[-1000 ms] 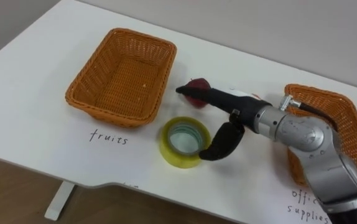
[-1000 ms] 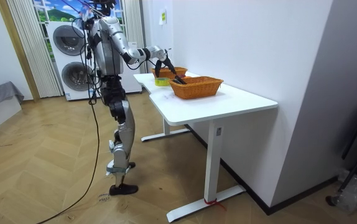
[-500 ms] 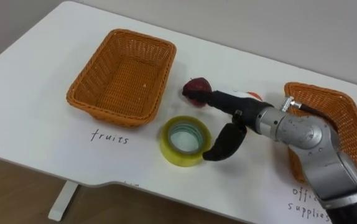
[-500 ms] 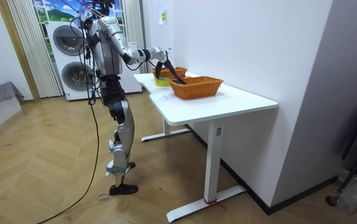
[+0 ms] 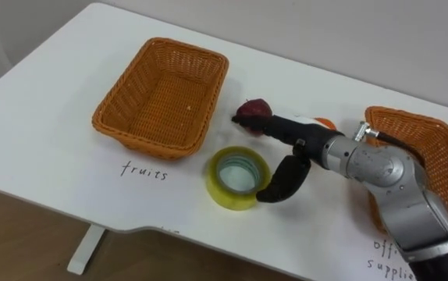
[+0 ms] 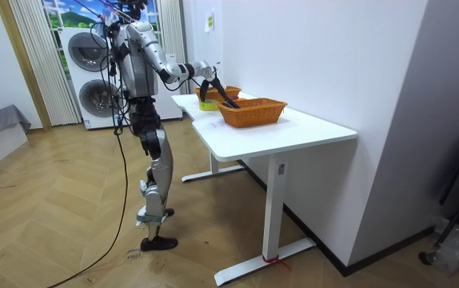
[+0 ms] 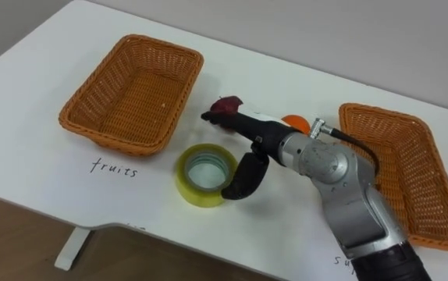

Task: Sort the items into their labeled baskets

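Reaching across the table (image 5: 52,78) here: the robot's right hand (image 5: 290,130) is stretched out just behind the tape roll (image 5: 225,195). Its fingers (image 5: 267,125) are straight and close together, with the tips reaching just past a dark red fruit (image 5: 251,109). The thumb (image 5: 282,181) hangs down apart from them, right beside the roll. Nothing's clamped on anything, so my guess is it's lining up a grab, coming in low and flat so the fingers go over the top of the fruit. The fruit itself sits on the table just behind the roll, not in any basket. An orange thing (image 7: 293,121) peeks out past the wrist, back and to the right of the roll.

Writing-wise, somebody hand-lettered "fruits" (image 5: 144,170) on the tabletop left of the roll. It's right in front of the empty basket (image 5: 150,146), so that's pretty clearly where the red one belongs. The second basket (image 7: 411,176), well off to the right of the roll, looks empty too. The handwriting in front of it is cut off at the edge, but it looks like "supplies", so the tape probably goes there.
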You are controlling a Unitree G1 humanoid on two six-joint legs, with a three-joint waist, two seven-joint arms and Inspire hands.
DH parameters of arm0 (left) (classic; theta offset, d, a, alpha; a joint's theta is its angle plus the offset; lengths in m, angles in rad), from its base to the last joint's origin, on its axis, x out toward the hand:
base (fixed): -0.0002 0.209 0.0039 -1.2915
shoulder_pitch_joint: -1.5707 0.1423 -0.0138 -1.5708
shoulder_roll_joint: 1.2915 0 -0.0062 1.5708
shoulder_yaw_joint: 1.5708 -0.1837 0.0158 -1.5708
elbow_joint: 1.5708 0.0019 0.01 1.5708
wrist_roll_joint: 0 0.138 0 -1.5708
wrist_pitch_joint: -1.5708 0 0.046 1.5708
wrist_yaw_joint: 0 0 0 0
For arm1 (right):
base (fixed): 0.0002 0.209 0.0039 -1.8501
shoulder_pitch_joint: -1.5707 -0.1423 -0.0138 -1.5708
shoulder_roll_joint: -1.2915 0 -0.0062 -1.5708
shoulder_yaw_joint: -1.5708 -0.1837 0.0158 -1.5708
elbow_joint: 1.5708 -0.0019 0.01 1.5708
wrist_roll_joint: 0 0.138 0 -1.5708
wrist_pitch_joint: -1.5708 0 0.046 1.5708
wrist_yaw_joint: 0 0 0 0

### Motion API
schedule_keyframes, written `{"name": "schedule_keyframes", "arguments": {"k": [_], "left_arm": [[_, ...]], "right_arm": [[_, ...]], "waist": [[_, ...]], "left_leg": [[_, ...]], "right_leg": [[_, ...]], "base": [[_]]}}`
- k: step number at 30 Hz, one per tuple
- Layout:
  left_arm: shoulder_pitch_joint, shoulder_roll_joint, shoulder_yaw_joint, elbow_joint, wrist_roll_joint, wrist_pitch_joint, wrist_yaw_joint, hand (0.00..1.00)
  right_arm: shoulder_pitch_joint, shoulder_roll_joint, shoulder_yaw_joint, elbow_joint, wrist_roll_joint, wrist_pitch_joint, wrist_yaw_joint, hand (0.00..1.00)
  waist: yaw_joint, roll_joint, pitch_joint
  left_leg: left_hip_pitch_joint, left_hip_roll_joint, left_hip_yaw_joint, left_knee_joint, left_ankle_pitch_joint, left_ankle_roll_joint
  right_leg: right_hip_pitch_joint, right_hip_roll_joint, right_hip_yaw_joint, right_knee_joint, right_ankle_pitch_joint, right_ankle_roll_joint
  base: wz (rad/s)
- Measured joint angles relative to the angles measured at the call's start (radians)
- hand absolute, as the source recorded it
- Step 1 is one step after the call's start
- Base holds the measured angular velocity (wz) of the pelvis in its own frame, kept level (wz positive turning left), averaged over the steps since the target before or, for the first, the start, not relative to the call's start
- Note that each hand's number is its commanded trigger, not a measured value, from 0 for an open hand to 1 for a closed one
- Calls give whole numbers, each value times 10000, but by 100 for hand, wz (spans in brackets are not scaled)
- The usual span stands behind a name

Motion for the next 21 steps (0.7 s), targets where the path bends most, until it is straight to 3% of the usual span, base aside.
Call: {"name": "schedule_keyframes", "arguments": {"k": [12, 14, 21], "left_arm": [[-11, -11, 2, -9, -10, 124, 0, 0], [-11, -13, 1, -11, -11, 129, 11, 0], [39, -2, -7, 1, -22, 172, 150, 0]], "right_arm": [[-450, 25, 1, 1, 27, 347, -5, 0], [-573, 25, 0, 21, 35, 430, -7, 0], [-1046, 25, 4, 869, 47, 441, -145, 0]], "waist": [[13, -10, -9], [5, -55, -41], [3, -84, -49]], "left_leg": [[13, -4, 5, -14, 0, -1], [14, -7, -12, -10, 1, 0], [52, -13, -37, 6, 3, 0]], "right_leg": [[-3, 2, -18, -8, 0, 0], [-3, 0, -22, -10, 0, 0], [59, -4, -24, -8, 0, 0]], "base": [[0], [0], [0]]}}
